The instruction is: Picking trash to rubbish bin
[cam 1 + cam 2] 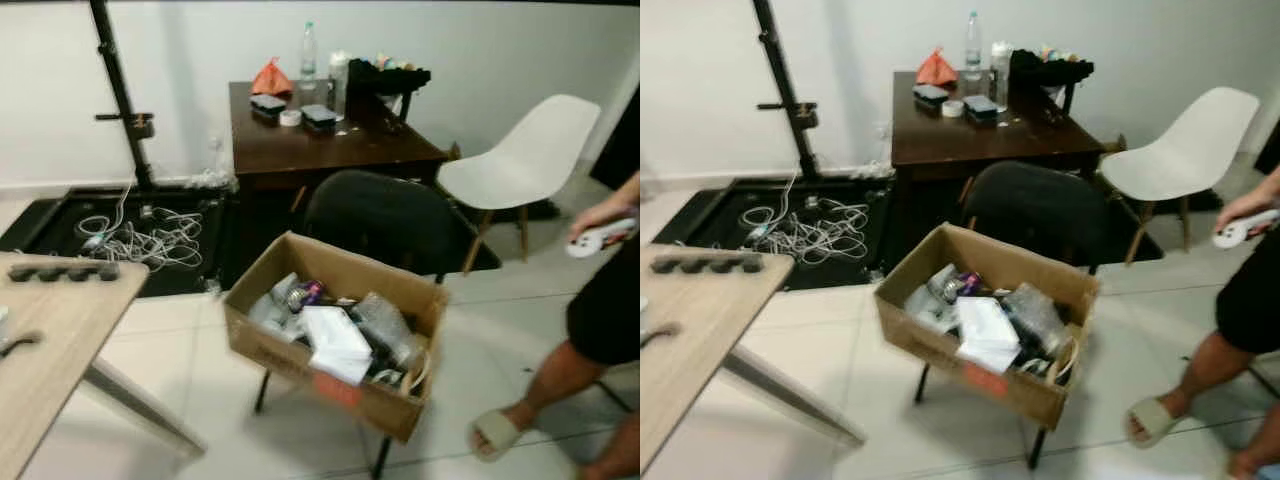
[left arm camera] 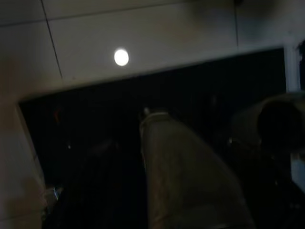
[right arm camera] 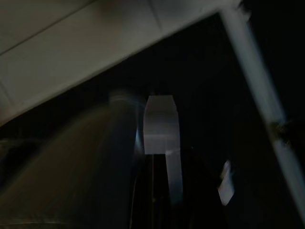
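An open cardboard box serves as the bin and rests on the seat of a black chair. It holds a white packet, a clear piece of bubble wrap and several other scraps. On the dark brown desk behind stand an orange bag, a water bottle, a tape roll and small black cases. Both arms hang low; the wrist views are dark, with pale floor tiles and a black mat beneath.
A light wooden table with a black power strip stands close at the left. A person's leg is at the right, the hand holding a white controller. A white chair and tangled cables lie behind.
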{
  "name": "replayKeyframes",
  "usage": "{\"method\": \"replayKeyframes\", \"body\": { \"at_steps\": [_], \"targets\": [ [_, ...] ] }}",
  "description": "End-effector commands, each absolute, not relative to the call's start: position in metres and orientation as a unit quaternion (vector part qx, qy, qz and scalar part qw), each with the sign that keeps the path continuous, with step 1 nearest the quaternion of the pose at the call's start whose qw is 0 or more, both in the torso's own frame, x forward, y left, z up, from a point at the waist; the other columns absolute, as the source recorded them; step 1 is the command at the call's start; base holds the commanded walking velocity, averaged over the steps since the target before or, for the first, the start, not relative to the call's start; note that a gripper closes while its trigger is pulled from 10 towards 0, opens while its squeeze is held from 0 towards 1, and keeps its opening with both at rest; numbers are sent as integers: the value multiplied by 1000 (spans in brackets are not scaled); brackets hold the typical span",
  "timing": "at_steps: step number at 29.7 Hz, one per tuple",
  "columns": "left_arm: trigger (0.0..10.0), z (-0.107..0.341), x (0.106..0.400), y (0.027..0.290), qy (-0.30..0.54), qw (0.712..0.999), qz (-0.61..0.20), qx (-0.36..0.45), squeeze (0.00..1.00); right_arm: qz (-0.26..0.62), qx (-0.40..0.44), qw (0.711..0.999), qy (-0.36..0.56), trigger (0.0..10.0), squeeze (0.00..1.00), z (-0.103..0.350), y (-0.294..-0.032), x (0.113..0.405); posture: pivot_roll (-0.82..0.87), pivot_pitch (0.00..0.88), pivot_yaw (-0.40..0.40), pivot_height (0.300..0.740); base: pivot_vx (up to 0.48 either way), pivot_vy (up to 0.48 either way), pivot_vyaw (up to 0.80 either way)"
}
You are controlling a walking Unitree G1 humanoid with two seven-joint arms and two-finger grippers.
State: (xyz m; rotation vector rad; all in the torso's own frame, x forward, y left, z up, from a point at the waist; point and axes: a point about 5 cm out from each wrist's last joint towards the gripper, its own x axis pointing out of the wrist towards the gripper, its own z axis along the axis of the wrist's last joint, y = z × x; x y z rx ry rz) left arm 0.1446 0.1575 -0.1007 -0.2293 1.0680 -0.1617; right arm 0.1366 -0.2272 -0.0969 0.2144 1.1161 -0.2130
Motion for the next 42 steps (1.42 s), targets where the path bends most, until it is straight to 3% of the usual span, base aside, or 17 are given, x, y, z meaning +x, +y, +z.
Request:
{"method": "replayKeyframes", "body": {
  "at_steps": [1, 7, 12, 15, 16, 20, 21, 25, 28, 30, 32, 36, 42],
  "targets": [
    [10000, -103, 140, 150, 517, 844, -87, -111, 0, -114, 93, 823, 549, 10000, 0, -100, -237, 120, -159, 107, 22, 740, 394, 0, -763],
    [10000, -102, 141, 150, 515, 845, -88, -110, 0, -131, 94, 830, 533, 10000, 0, -98, -242, 122, -159, 106, 21, 740, 394, 0, -381],
    [10000, -102, 142, 151, 513, 848, -82, -107, 0, -180, 87, 851, 486, 10000, 0, -87, -261, 137, -159, 106, 21, 740, 151, 0, 0],
    [10000, -102, 143, 152, 513, 848, -75, -110, 0, -253, 52, 884, 390, 10000, 0, -57, -299, 170, -157, 107, 23, 740, 0, 0, 0],
    [10000, -102, 143, 153, 514, 848, -75, -109, 0, -278, 19, 904, 325, 10000, 0, -31, -323, 193, -164, 109, 27, 740, 0, 0, 0],
    [10000, -102, 142, 155, 516, 846, -77, -105, 0, -276, 5, 928, 250, 10000, 0, 1, -340, 221, -175, 111, 29, 740, 0, 0, 0],
    [10000, -102, 142, 155, 518, 846, -79, -103, 0, -263, 6, 948, 179, 10000, 0, 31, -348, 246, -180, 113, 29, 740, 0, 0, 0],
    [10000, -102, 142, 155, 517, 846, -80, -102, 0, -240, 15, 966, 93, 10000, 0, 70, -353, 274, -182, 114, 28, 740, 0, 0, 0],
    [10000, -102, 142, 153, 517, 846, -84, -102, 0, -166, 37, 985, -9, 10000, 0, 116, -340, 309, -180, 116, 27, 740, 0, 0, 0],
    [10000, -102, 142, 152, 517, 846, -85, -102, 0, -128, 47, 990, -26, 10000, 0, 124, -330, 318, -179, 116, 26, 740, 0, 0, 0],
    [10000, -103, 140, 152, 519, 845, -86, -100, 0, -1, 83, 995, -50, 10000, 0, 134, -289, 336, -176, 117, 24, 740, 0, 0, 0],
    [10000, -104, 137, 153, 521, 843, -86, -98, 0, 180, 127, 973, -69, 10000, 0, 137, -222, 344, -165, 118, 24, 740, 0, 0, 0],
    [10000, -105, 134, 156, 525, 842, -84, -95, 0, 218, 140, 965, -44, 10000, 0, 122, -188, 346, -161, 123, 31, 740, 0, 0, 0]
  ]
}}
